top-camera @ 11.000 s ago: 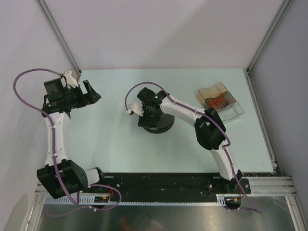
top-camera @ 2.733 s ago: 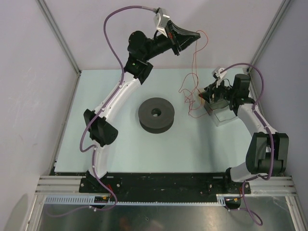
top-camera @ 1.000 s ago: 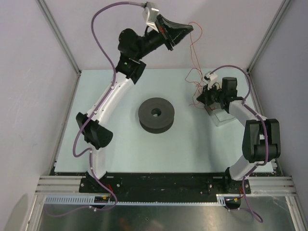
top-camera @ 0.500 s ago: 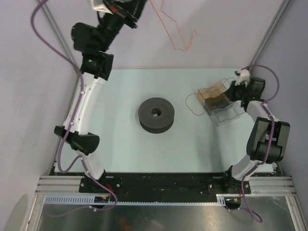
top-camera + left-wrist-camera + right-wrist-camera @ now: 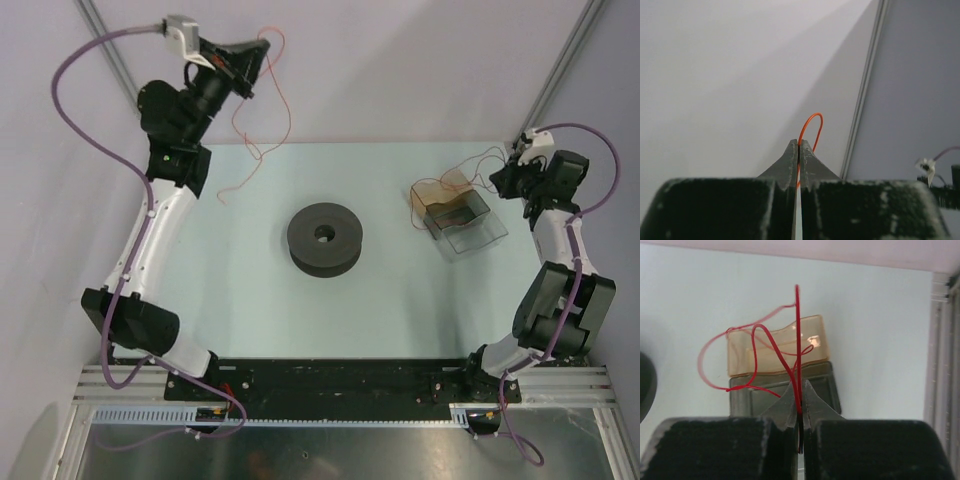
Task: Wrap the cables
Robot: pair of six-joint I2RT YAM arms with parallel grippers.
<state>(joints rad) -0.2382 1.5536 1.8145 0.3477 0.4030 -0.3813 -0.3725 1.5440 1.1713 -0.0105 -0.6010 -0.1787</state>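
Counted: two cables, two grippers, one black spool, one container on the bench. Left gripper: clamped tight on one cable, high near the far-left wall, strand curling down toward the bench. Right gripper: clenched on the other cable at the far right, loops draped over the container just ahead.

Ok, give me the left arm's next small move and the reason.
Probably bring the left gripper down toward the black spool: it is shut on a thin red cable dangling high and well away from the spool, so winding cannot start.
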